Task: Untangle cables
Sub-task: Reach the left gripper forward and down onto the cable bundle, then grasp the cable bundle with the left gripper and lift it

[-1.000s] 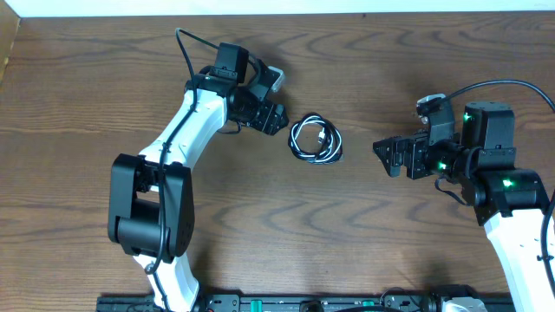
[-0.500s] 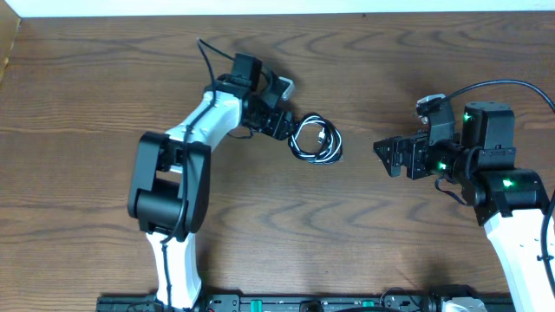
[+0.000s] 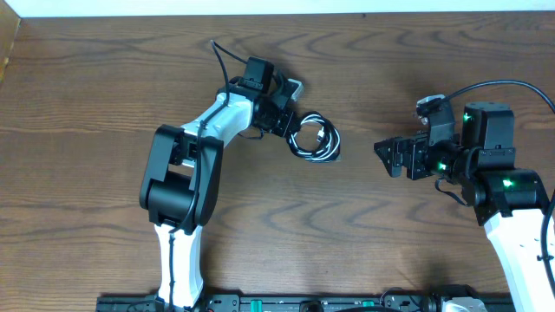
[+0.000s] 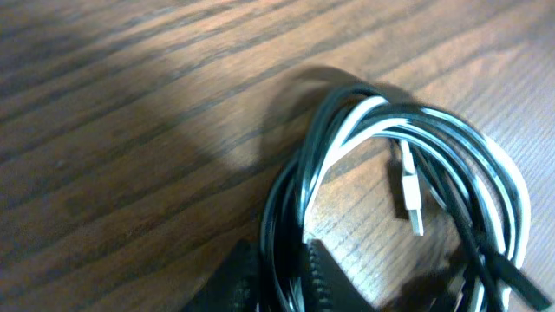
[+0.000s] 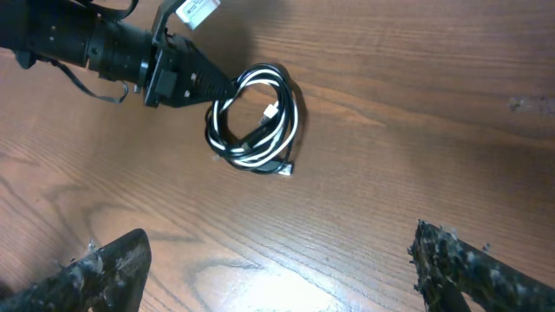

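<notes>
The cables (image 3: pixel 314 139), one black and one white, lie wound together in a small coil at the table's middle. My left gripper (image 3: pixel 290 130) is at the coil's left edge. In the left wrist view its jaws (image 4: pixel 282 269) are shut on the coil's strands (image 4: pixel 316 165), and a white plug (image 4: pixel 412 195) lies inside the loop. The right wrist view shows the coil (image 5: pixel 293 117) with the left gripper (image 5: pixel 221 87) pinching its upper left rim. My right gripper (image 3: pixel 381 156) stands open well to the right of the coil, nothing between its fingers (image 5: pixel 113 269).
A thick black wire (image 3: pixel 221 56) loops up from the left arm behind its wrist. A small white tag (image 3: pixel 295 87) sticks out by the left gripper. The table's far edge (image 3: pixel 277 14) runs along the top.
The left arm swung right until its gripper reached the coil's left edge, and its jaws closed on the strands. The right arm stayed where it was.
</notes>
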Controlling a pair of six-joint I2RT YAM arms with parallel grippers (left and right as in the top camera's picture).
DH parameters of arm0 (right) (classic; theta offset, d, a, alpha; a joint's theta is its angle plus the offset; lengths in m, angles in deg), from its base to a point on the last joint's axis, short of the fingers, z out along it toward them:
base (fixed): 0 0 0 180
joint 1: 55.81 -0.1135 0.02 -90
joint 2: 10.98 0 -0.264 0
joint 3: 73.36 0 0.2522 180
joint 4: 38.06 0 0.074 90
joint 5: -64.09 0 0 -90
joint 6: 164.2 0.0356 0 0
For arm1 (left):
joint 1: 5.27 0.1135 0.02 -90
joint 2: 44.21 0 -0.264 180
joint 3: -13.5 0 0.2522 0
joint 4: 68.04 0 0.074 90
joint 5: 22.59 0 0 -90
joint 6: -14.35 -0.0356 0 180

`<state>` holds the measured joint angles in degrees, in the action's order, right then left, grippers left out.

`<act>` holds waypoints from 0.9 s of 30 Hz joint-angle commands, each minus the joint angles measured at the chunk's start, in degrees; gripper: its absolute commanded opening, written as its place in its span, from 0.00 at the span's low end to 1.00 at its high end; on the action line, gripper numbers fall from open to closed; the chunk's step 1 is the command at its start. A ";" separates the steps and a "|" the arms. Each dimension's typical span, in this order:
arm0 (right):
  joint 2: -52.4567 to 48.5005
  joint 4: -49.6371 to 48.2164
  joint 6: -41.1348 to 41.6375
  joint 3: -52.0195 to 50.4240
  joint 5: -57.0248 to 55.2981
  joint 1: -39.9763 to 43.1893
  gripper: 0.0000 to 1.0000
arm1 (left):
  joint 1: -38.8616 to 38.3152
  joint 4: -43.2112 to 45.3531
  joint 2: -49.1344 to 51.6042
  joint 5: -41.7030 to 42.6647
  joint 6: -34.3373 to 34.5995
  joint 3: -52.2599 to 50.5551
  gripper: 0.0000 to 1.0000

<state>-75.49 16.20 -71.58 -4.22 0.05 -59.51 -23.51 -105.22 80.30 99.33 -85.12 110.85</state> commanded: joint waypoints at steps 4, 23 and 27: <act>-0.02 0.02 0.37 0.74 0.55 0.28 0.90 | 0.55 -0.48 1.95 -4.76 0.37 -0.35 0.07; -2.36 -21.07 26.51 0.74 5.27 -5.75 0.76 | 4.02 -2.82 -29.03 -1.01 4.76 -0.33 0.08; -2.43 -27.80 32.39 0.74 4.46 -9.51 0.72 | 4.02 -2.25 -33.94 5.38 8.31 -0.33 0.07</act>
<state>-77.90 -9.62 -46.58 -4.20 4.22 -66.79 -19.42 -107.53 48.98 98.89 -80.69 109.89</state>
